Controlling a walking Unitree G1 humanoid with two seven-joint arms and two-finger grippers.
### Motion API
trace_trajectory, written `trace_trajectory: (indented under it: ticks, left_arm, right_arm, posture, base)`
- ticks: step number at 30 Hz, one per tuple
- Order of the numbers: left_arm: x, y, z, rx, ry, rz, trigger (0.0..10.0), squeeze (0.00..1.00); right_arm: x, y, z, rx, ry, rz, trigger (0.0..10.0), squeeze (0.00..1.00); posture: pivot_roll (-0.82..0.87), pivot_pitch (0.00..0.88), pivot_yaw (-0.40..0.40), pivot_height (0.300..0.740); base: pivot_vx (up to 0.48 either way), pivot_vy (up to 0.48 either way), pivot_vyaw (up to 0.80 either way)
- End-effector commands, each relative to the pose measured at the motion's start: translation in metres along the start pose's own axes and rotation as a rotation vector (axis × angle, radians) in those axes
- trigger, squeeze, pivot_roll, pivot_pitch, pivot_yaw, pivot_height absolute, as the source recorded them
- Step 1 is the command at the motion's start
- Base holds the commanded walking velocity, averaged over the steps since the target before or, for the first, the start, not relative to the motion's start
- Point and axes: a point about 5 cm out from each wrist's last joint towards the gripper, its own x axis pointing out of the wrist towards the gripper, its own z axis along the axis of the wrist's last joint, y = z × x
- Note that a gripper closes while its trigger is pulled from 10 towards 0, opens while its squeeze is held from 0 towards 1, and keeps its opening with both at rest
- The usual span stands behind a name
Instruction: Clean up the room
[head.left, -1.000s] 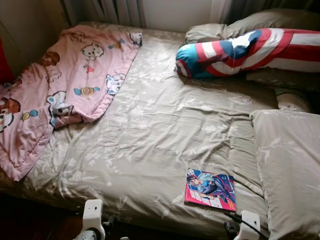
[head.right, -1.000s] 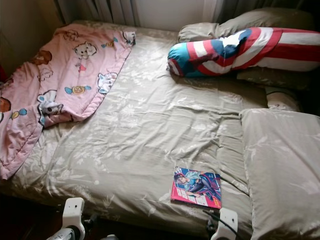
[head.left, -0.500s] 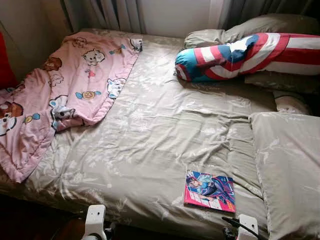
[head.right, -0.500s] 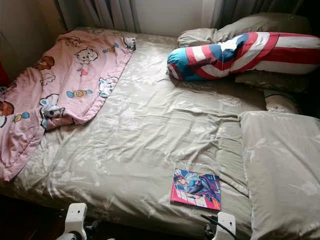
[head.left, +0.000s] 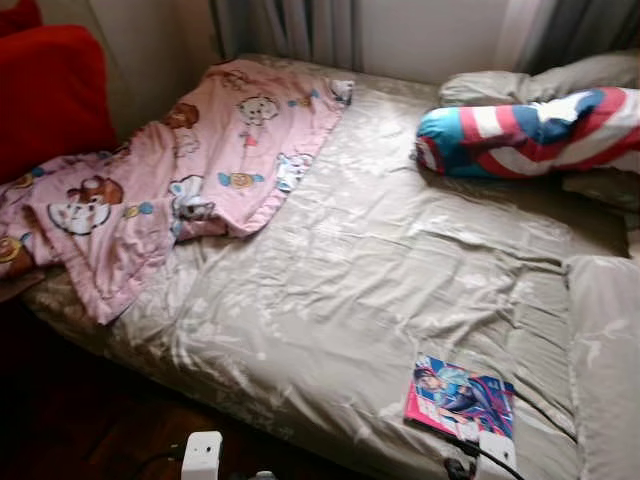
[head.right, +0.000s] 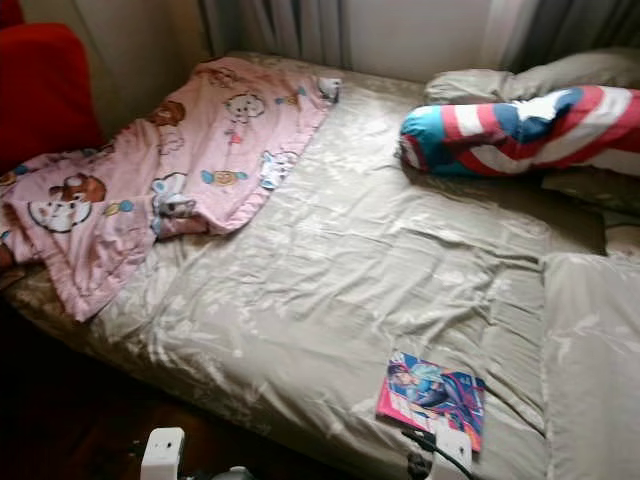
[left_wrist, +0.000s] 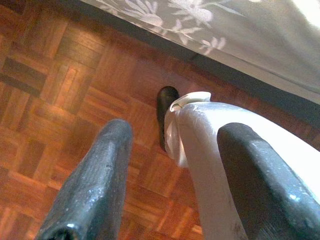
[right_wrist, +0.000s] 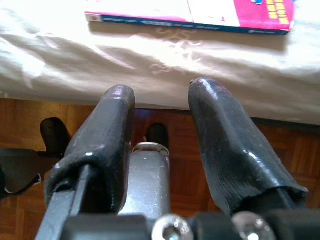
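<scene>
my view has swung left toward the pink blanket; both claws hang apart and empty, the book untouched.

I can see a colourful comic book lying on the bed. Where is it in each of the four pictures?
Left eye view: comic book near the bed's front edge, toward the right.
Right eye view: same spot, shifted slightly leftward.
Left wrist view: not in it; parquet floor and the bedsheet's edge.
Right wrist view: its pink edge lies beyond the right gripper.
Shared landmark: the flower-print bedsheet.
</scene>
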Motion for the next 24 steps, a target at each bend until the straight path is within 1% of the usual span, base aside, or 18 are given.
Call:
trace_trajectory:
  ticks: [1,14,24]
  left_arm:
    - [-0.0018,-0.0015,-0.0120,0.031,0.052,0.003,10.0,0.00]
    - [-0.0014,0.0014,-0.0085,0.049,0.040,0.001,10.0,0.00]
    - [-0.0012,0.0017,-0.0079,0.054,0.045,0.003,10.0,0.00]
  right_arm:
    - [-0.0008,0.0023,-0.0052,0.013,0.019,0.003,10.0,0.00]
    - [-0.0012,0.0019,-0.0074,0.003,0.033,0.001,10.0,0.00]
    - [-0.0010,0.0049,-0.0076,-0.002,0.030,0.011,10.0,0.00]
  posture:
    - [0.07,0.178,-0.025,0.740]
    - [0.07,0.187,-0.028,0.740]
    - [0.08,0.190,-0.027,0.740]
  base:
    - [0.000,0.472,0.00]
    - [0.000,0.472,0.00]
    - [0.000,0.472,0.00]
